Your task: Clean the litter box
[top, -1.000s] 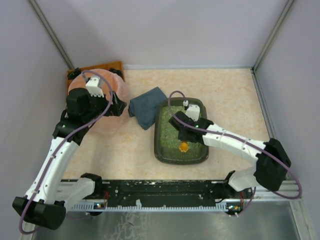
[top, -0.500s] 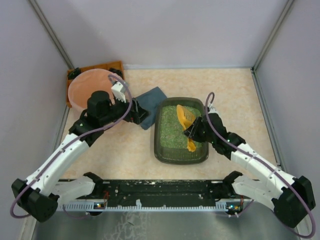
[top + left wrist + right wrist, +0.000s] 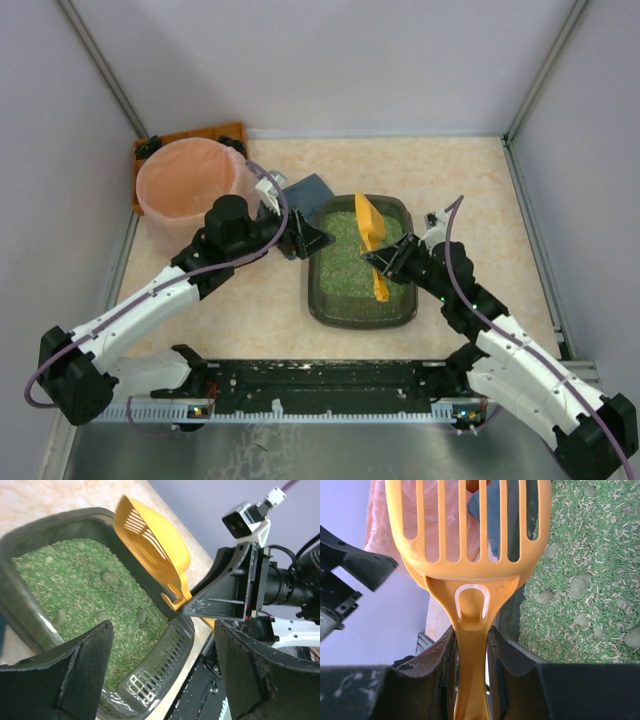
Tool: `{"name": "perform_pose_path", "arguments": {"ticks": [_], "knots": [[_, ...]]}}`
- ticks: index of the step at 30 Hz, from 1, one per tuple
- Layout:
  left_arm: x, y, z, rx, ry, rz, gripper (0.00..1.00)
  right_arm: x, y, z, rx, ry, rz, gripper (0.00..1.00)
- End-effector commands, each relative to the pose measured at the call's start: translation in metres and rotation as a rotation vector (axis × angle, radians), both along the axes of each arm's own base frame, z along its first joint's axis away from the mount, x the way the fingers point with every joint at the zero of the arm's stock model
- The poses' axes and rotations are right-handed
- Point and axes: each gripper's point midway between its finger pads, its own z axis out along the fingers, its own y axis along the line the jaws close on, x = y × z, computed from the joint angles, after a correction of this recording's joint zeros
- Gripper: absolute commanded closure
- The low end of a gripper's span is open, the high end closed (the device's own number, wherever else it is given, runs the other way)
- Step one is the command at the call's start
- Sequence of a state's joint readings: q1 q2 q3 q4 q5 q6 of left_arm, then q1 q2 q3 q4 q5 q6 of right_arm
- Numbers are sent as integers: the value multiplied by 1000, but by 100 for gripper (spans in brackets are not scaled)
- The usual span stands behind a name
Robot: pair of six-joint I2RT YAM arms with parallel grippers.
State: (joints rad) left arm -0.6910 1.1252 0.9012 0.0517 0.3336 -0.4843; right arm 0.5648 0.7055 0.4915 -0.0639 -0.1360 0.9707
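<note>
The dark grey-green litter box (image 3: 318, 300) holds green granules (image 3: 345, 265) with several grey lumps (image 3: 141, 615). My right gripper (image 3: 388, 262) is shut on the handle of a yellow slotted scoop (image 3: 368, 225), held tilted above the box's right side. The scoop (image 3: 470, 525) fills the right wrist view, empty, with granules (image 3: 580, 555) to its right. My left gripper (image 3: 315, 240) is open and empty, at the box's left rim. In the left wrist view its fingers (image 3: 75, 675) frame the box's slotted near rim (image 3: 155, 665) and the scoop (image 3: 150, 540).
A round pink bucket (image 3: 190, 190) stands at the back left, in front of an orange-brown tray (image 3: 215, 133). A folded dark blue cloth (image 3: 305, 188) lies between bucket and box. Grey walls close in the left, back and right sides.
My left arm has swung from over the pink bucket to the box's left rim. My right arm has risen, lifting the scoop out of the granules.
</note>
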Motion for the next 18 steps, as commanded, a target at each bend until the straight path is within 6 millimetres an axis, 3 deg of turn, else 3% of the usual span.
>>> {"name": "perform_pose_path", "arguments": {"ticks": [1,9,18], "knots": [[-10,-17,6,-73,-25,-57,16,1,3,37,128,-98,10,98],[-16,-27,-5,-143,46,-95,22,-5,5,64,243,-199,36,100],[-19,-42,13,-325,80,-157,29,-11,11,80,297,-259,89,100]]}}
